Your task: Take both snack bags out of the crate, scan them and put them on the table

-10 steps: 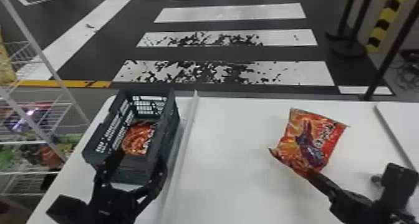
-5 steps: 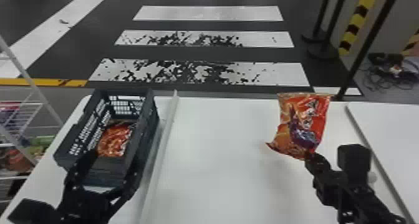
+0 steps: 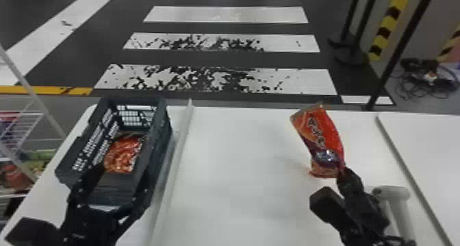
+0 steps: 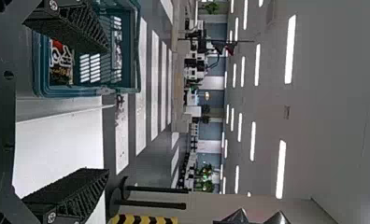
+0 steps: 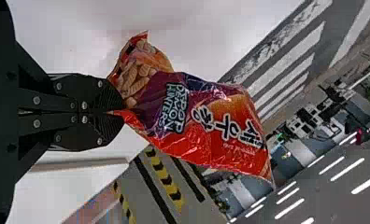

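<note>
Ridge between crate and snack bag in closed right gripper; left gripper open

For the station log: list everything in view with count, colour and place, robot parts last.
Snack bag: 1, red-orange and purple, held above the table's right part
Snack bag: 1, red-orange, inside the crate
Crate: 1, dark blue-grey, table's left end
Table: 1, white, foreground
Raised strip: 1, pale, right of the crate
Scanner-like device: 1, pale grey, beside the right gripper
Wire rack: 1, white, stocked, far left
Crosswalk: 1, white on dark, beyond the table
Posts: several, black, right background
Cables: tangle, dark, right-hand floor
Ceiling lights: many, white, overhead
Left gripper: 1, black, crate's near end
Right gripper: 1, black, gripping the raised bag
</note>
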